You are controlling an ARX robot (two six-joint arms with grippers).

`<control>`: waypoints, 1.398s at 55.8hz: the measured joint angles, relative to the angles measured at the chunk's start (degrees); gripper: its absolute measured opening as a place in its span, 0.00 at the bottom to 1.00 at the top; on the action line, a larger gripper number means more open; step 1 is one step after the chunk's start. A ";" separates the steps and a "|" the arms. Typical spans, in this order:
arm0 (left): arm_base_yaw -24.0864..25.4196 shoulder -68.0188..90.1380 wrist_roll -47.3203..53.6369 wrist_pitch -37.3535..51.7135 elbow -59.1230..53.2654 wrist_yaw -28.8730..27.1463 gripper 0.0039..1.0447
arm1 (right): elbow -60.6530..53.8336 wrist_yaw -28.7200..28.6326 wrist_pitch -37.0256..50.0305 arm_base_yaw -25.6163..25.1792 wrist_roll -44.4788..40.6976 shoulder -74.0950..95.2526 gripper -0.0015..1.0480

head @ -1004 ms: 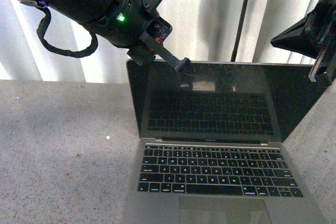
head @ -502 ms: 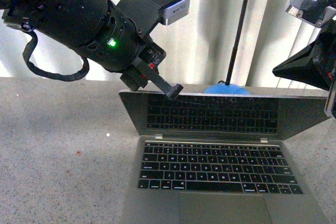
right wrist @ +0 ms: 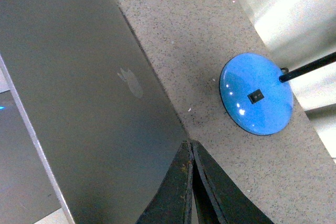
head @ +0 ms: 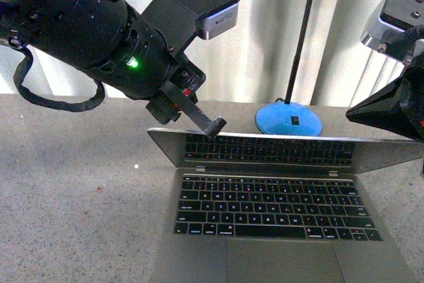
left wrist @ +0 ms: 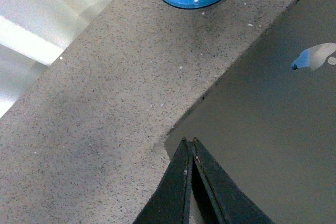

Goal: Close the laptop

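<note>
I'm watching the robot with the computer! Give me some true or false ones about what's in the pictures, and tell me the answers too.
1. The laptop is shut all the way. False: its lid is only partly down and the keys show.
2. The lamp base behind the laptop is blue. True.
3. The left gripper has its jaws wide open. False: they are shut together at the lid's top edge.
4. An apple logo shows on the back of the lid. True.
5. The right gripper is holding the lamp base. False: its jaws are shut on nothing, and the lamp base sits apart from it.
</note>
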 joint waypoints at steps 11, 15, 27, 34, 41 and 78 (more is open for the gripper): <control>-0.26 -0.33 -0.44 -0.24 -1.57 1.44 0.03 | -1.29 0.22 -0.28 0.09 -0.81 0.00 0.03; -0.46 -0.33 -0.57 -0.24 -2.27 1.53 0.03 | -1.44 0.24 -0.50 0.09 -1.07 0.00 0.03; -0.87 -0.33 -1.73 0.42 -3.87 1.90 0.03 | -1.79 0.68 -0.55 0.11 -1.90 0.66 0.03; -1.07 -0.33 -2.38 1.51 -4.74 2.54 0.03 | -1.86 0.76 -0.87 0.20 -2.47 1.09 0.03; -1.40 -0.33 -3.17 1.77 -5.46 2.99 0.03 | -2.25 0.83 -1.49 0.35 -3.15 1.33 0.03; -3.37 2.38 -7.67 4.90 -9.49 4.52 0.03 | -6.08 0.94 0.09 0.63 -5.70 4.07 0.03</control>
